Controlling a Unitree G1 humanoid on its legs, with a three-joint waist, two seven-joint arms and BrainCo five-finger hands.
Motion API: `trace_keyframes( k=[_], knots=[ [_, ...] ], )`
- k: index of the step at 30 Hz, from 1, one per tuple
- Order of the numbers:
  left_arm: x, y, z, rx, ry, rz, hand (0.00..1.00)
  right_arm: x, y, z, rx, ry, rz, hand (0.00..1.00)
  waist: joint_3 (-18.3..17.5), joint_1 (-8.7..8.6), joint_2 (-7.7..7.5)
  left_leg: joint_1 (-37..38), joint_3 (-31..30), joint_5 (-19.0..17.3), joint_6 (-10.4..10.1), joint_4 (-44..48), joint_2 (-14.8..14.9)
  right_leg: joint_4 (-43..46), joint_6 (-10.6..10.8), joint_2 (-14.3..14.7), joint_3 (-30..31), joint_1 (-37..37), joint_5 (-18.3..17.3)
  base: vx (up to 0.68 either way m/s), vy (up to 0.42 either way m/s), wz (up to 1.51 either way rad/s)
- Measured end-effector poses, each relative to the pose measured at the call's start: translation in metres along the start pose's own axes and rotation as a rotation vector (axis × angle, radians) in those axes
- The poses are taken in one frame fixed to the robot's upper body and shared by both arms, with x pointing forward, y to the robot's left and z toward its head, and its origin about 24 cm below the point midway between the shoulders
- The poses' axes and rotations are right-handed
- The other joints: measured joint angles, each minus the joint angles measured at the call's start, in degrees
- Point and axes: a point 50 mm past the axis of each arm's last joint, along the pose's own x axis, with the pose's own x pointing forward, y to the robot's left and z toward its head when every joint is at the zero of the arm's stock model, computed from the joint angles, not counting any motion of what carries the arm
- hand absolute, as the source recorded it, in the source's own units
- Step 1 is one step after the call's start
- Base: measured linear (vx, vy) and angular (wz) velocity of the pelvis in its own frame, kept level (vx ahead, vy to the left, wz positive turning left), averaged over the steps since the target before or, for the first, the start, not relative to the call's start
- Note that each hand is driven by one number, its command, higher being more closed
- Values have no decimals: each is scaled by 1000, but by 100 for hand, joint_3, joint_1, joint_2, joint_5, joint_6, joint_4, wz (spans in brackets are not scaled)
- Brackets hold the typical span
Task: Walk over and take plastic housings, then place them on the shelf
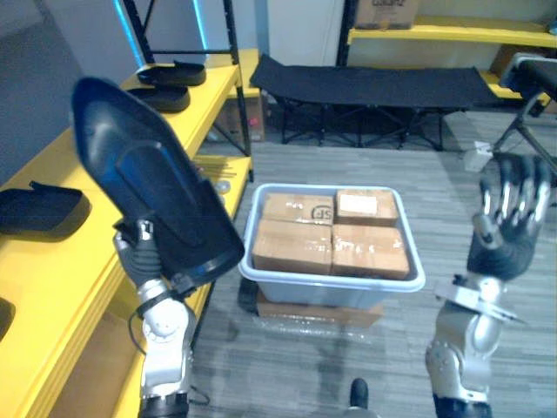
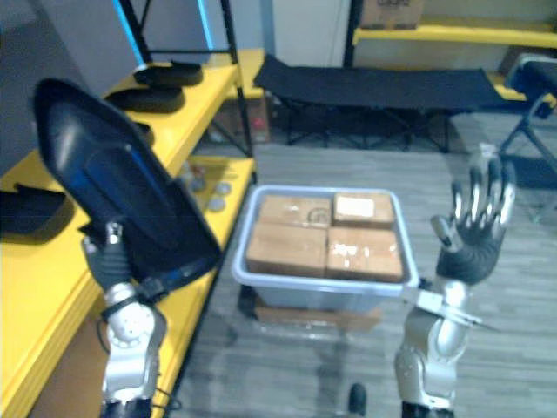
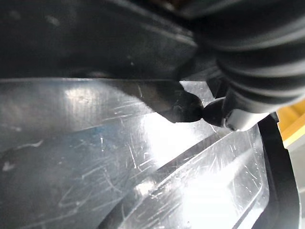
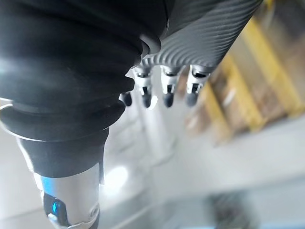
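A large dark plastic housing (image 1: 148, 183) stands upright above the front edge of the yellow shelf (image 1: 39, 170) on my left. My left hand (image 1: 135, 248) grips its lower end from beneath; in the left wrist view the housing's scratched glossy face (image 3: 119, 157) lies right against the hand (image 3: 212, 112). More dark housings lie on the shelf top: two near me (image 1: 39, 209) and three farther back (image 1: 161, 96). My right hand (image 1: 509, 218) is raised at the right with straight, spread fingers and nothing in it.
A grey bin (image 1: 331, 283) packed with cardboard boxes (image 1: 331, 231) sits on the floor straight ahead, on a flat carton. A black folding cot (image 1: 374, 87) stands behind it. Another yellow shelf (image 1: 452, 33) runs along the back right. A chair (image 1: 531, 83) is at the far right.
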Motion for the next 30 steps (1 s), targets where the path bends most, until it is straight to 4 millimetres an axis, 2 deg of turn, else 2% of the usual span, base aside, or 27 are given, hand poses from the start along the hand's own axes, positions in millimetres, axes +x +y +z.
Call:
trace_keyframes(
  k=[3, 9, 12, 13, 15, 16, 18, 22, 24, 26, 30],
  knots=[
    [-8, 14, 8, -44, -20, 26, 100, -16, 4, -14, 28, 87, 0, 0, 5, 14, 17, 31, 10, -67, 18, 53, 1, -1, 5, -7, -6, 49, -13, 6, 6, -3],
    [-8, 56, 21, 31, -94, 183, 100, -15, 48, -26, 37, 124, 188, 0, 7, 273, 7, -84, -347, -112, 59, 112, 7, -2, 20, -74, -378, 282, -181, 3, -18, 25],
    [-4, 88, 42, 103, -201, 311, 100, -4, 76, -32, 57, 135, 297, 0, 14, 576, 22, -305, -799, -52, 29, 118, -1, 0, 65, -123, -811, 467, -174, 41, -22, 64],
    [-4, 94, 45, 117, -216, 340, 100, -3, 80, -33, 56, 137, 315, 0, 16, 671, 27, -317, -860, -42, 29, 112, -11, 0, 69, -132, -885, 506, -176, 71, -1, 65],
    [-7, 117, 57, 210, -270, 435, 100, 4, 93, -38, 51, 148, 376, 0, 23, 969, 52, -438, -1182, -39, 28, 161, -40, 0, 70, -170, -1320, 698, -177, 71, -6, 62],
    [-8, 123, 60, 234, -282, 454, 100, 5, 96, -39, 52, 149, 389, 0, 22, 1012, 53, -493, -1288, -39, 28, 177, -52, 1, 71, -184, -1438, 756, -178, 69, 3, 71],
    [-14, 140, 66, 299, -295, 504, 100, 10, 101, -43, 43, 161, 400, 0, 20, 1277, 49, -536, -1628, -39, 31, 187, -131, 1, 74, -250, -1868, 1002, -181, 72, 20, 71],
    [-23, 160, 77, 366, -326, 552, 100, 8, 114, -54, 35, 201, 444, 0, -18, 1618, -20, -714, -2114, -42, 38, 212, -230, 0, 162, -299, -2347, 1272, -299, 54, 6, 63],
    [-28, 166, 79, 380, -333, 565, 100, 2, 122, -60, 21, 233, 487, 0, -22, 1785, -18, -781, -2364, -47, 38, 226, -264, 0, 279, -299, -2564, 1447, -428, 42, -22, 51],
    [-32, 169, 78, 374, -325, 579, 100, 0, 125, -61, 10, 237, 505, 0, -18, 1890, -8, -799, -2447, -48, 40, 228, -272, 1, 270, -295, -2675, 1497, -468, 16, -18, 34],
    [-39, 173, 76, 356, -302, 594, 100, -2, 123, -65, -20, 265, 512, 0, -5, 1926, 23, -815, -2547, -55, 42, 223, -294, 1, 265, -297, -2785, 1570, -507, 13, -4, 11]
  ],
)
